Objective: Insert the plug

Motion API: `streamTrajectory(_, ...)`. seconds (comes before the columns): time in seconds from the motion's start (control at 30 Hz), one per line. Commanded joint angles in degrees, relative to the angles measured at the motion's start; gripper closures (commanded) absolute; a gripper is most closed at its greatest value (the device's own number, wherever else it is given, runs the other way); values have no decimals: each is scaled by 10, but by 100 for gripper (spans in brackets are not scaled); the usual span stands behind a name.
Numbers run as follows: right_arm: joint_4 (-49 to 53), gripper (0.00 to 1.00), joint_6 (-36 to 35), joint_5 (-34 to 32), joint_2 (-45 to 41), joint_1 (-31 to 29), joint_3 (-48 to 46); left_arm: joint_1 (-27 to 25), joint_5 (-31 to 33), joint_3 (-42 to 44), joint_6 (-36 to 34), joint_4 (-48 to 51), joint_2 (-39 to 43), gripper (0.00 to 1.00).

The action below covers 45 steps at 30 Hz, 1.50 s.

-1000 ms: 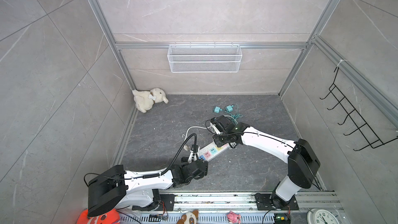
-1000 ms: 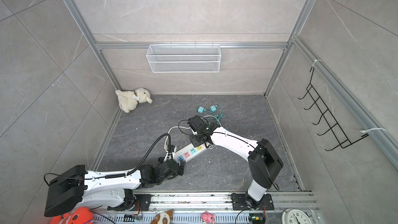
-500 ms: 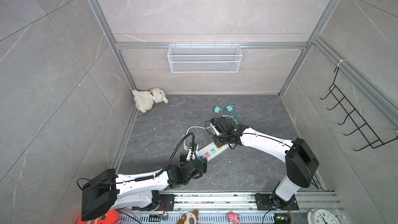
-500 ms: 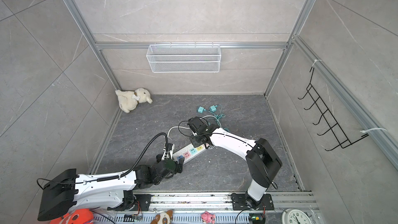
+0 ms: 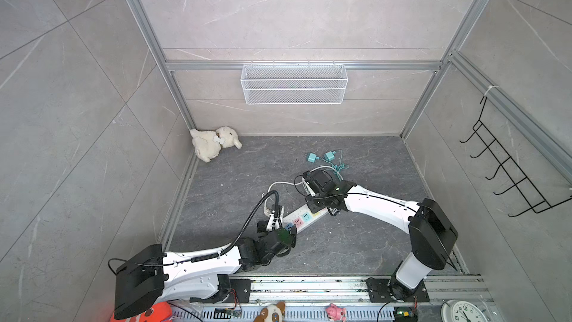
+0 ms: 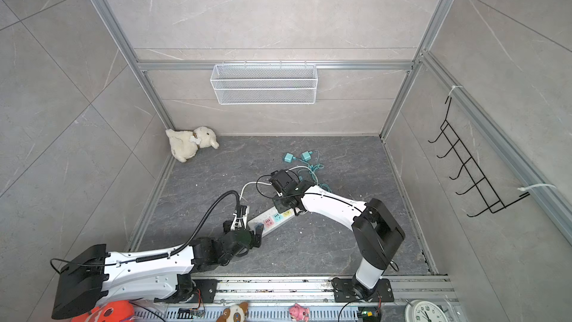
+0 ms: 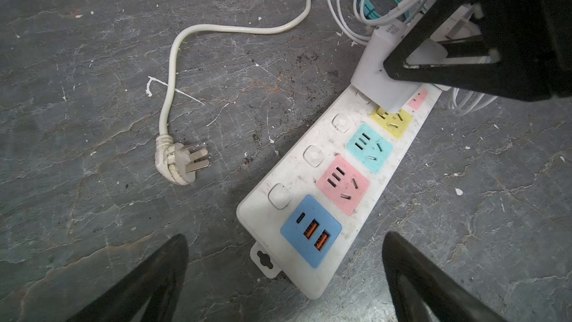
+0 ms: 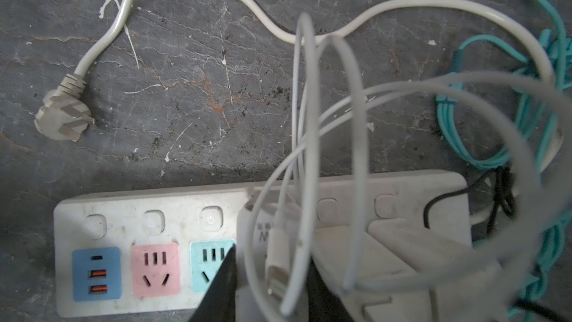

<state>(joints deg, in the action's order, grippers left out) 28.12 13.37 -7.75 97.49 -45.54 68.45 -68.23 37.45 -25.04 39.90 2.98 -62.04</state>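
So we've got right jaws clamped on the white charger (image 7: 379, 68) at the power strip (image 7: 328, 140) yellow socket (image 7: 396, 125), left jaws apart.

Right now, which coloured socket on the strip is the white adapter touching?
The yellow socket, beside the teal socket: the tilted white adapter touches only it. The teal socket, pink socket and blue USB panel lie uncovered.

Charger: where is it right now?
The charger is held in the right gripper; the left wrist view shows it tilted onto the strip's yellow socket, beside the teal socket.
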Motion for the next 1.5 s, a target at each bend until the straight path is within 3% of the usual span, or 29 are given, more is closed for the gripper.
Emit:
streamTrajectory(0.0, -1, 89, 17, -24, 0, -1, -21, -2, 20, -5, -12, 0, 14, 0)
streamTrajectory(0.5, 21, 89, 32, -35, -28, -17, -36, -1, 51, -6, -43, -3, 33, 0)
streamTrajectory(0.83, 12, 90, 47, -30, 16, -26, -42, -1, 69, -8, -60, -2, 51, 0)
streamTrajectory(1.47, 17, 91, 79, -51, -21, -43, -105, 3, 117, 9, -88, 9, 115, 0)
